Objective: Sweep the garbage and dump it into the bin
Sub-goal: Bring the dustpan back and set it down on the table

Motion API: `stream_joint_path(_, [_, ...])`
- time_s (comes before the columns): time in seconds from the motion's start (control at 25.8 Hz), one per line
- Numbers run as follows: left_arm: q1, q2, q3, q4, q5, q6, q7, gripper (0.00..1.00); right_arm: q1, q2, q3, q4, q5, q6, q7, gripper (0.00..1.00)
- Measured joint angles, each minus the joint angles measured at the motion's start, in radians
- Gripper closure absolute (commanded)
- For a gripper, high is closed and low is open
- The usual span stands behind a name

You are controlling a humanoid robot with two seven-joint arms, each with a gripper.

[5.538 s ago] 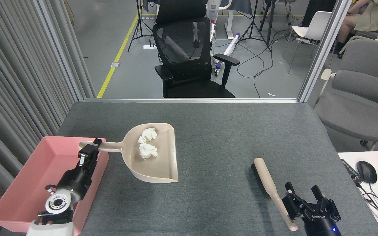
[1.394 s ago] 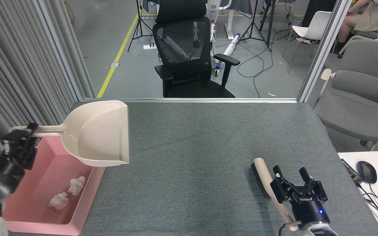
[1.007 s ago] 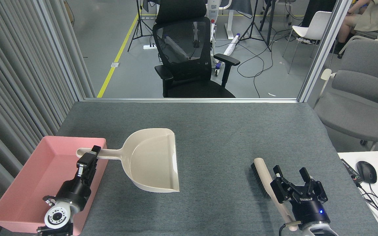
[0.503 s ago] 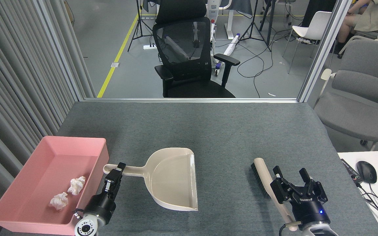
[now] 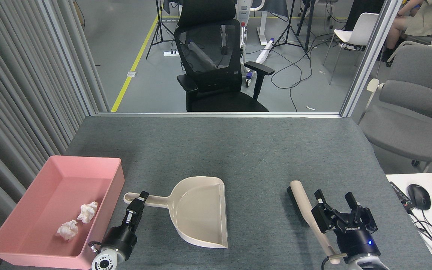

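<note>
Two white tissue wads, the garbage (image 5: 77,220), lie inside the pink bin (image 5: 21,247) at the table's left front. To its right the empty beige dustpan (image 5: 201,212) rests on the grey table, handle pointing left. My left gripper (image 5: 140,200) is shut on that handle near its end. A beige brush (image 5: 306,212) with black bristles lies on the table at the right. Just right of its handle my right gripper (image 5: 336,208) stands open, holding nothing.
The grey felt table (image 5: 238,150) ends at a metal rail at the back. A black office chair (image 5: 216,63) stands behind it and a grey chair (image 5: 411,108) to the right. A white desk (image 5: 426,210) with mouse and keyboard adjoins the right front corner.
My left gripper carried the dustpan over the bin, where the wads dropped in, then brought it back right and down onto the table. My right gripper shifted only slightly.
</note>
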Motion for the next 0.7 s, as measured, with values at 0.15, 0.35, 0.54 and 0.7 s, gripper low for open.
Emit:
stream_joint_path(0.15, [-0.008,-0.003,0.000,0.022,-0.002,0.000,0.009,0.74,0.001,-0.001,-0.006,0.000,0.000,-0.001,0.001,0.03])
stream_joint_path(0.35, [-0.011,-0.003,0.000,0.033,-0.003,0.005,0.012,0.72,0.001,-0.001,-0.012,0.000,-0.001,-0.001,0.002,0.03])
stream_joint_path(0.54, [-0.015,0.005,-0.002,0.045,-0.011,0.011,0.012,0.50,0.001,-0.002,-0.015,-0.001,-0.001,-0.002,0.002,0.03])
stream_joint_path(0.7, [-0.009,0.012,-0.003,0.042,-0.037,0.028,0.008,0.25,0.000,-0.004,-0.016,-0.003,-0.002,-0.003,0.001,0.03])
